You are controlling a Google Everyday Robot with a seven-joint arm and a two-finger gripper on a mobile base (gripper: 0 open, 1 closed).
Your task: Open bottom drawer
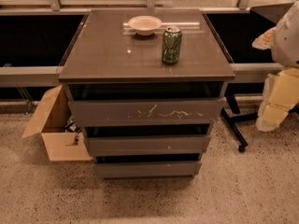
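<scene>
Camera view, looking down on a grey-brown cabinet point(117, 55) at the centre of the frame. The gripper point(276, 101), a cream-coloured piece below the white arm point(288, 31), hangs at the right edge of the frame, well apart from the cabinet and higher than its top. It touches nothing and holds nothing that can be seen; whether it is open or closed cannot be told.

The cabinet carries three drawer fronts, stacked and narrowing downward. The top front point(145, 112) is the widest and bears white scratch marks. The middle front point(147, 145) is slightly narrower. The bottom drawer point(148, 169) has the narrowest front, plain and without a handle, and sits at lower centre just above the floor point(149, 202). A dark gap shows above each of the three fronts.

On the cabinet top stand one white bowl point(144, 24), near the back edge, and one green can point(172, 45), upright, just to the right of the bowl and in front of it, not touching it.

One open cardboard box point(56, 134) rests on the speckled floor at the left, against the cabinet's side. One black wheeled leg point(233, 129) extends across the floor at the right.
</scene>
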